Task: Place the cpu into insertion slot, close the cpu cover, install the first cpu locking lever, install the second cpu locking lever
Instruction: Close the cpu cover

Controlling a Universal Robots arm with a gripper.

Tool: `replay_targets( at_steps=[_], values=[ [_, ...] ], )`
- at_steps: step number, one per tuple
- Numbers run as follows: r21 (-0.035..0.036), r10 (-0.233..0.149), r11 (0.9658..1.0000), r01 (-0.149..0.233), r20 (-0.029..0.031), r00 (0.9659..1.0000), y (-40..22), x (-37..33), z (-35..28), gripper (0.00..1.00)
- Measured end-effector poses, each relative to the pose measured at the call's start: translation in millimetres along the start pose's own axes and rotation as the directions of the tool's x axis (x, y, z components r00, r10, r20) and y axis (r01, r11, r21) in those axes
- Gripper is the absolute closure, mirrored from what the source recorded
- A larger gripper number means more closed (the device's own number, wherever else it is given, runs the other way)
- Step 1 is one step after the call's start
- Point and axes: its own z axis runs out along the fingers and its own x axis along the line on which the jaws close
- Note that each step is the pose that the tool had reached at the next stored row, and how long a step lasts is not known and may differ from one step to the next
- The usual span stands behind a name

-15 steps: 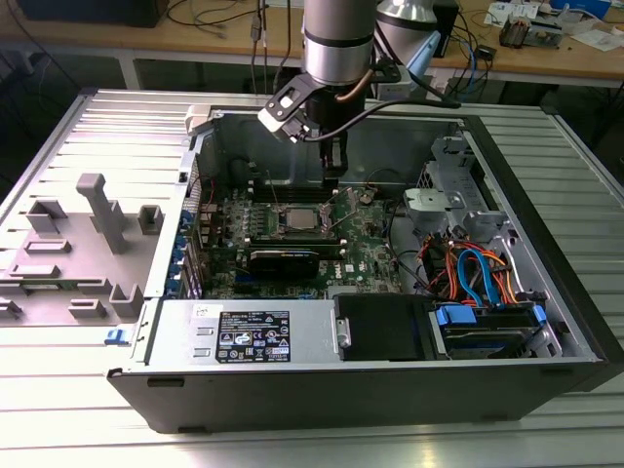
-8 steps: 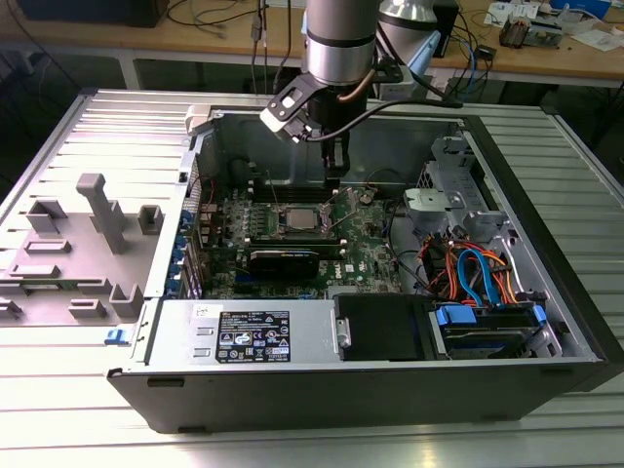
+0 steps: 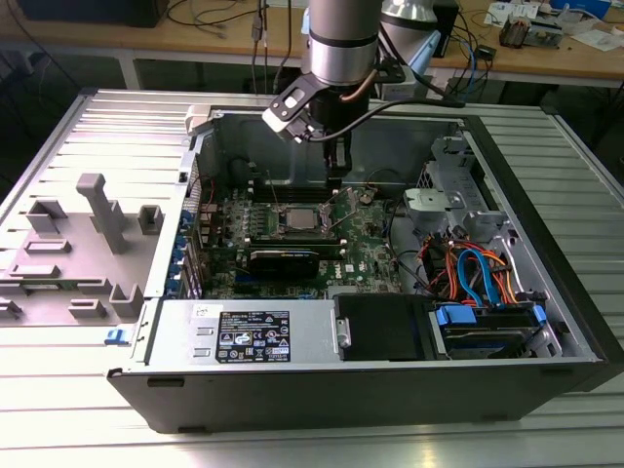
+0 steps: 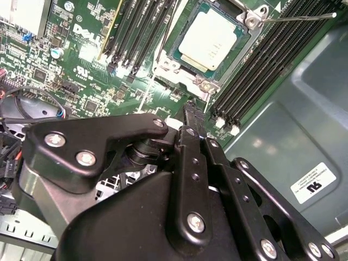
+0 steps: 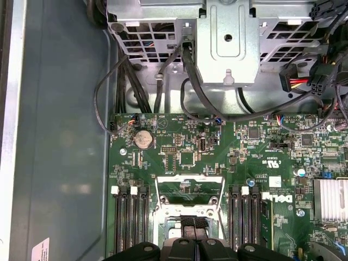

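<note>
Ribbed tabletop (image 3: 78, 429) is occupied by an open computer case (image 3: 292, 390); cpu (image 4: 215, 41) is seated flat, top upward, in insertion slot (image 4: 187, 69); gripper (image 3: 336, 177) is clenched, empty.

- grey plastic fixture (image 3: 83, 244) on slatted table (image 3: 292, 450), exterior view's left of open case (image 3: 341, 400)
- blue and orange cables (image 3: 478, 278) tangled inside case
- coin battery (image 5: 143, 139) on green board (image 5: 217, 163)

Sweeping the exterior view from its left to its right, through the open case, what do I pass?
From its left: grey plastic fixture → cpu → gripper → blue and orange cables.
</note>
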Motion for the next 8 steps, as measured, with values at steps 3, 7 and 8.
replay_targets(
  at_steps=[3,7,8],
  values=[
    [0.0,0.0,1.0,0.0,0.0,1.0,1.4,0.0,0.1,0.89],
    [0.0,0.0,1.0,0.0,0.0,1.0,2.7,0.0,0.2,0.89],
    [0.0,0.0,1.0,0.0,0.0,1.0,3.4,0.0,0.2,0.89]
  ],
)
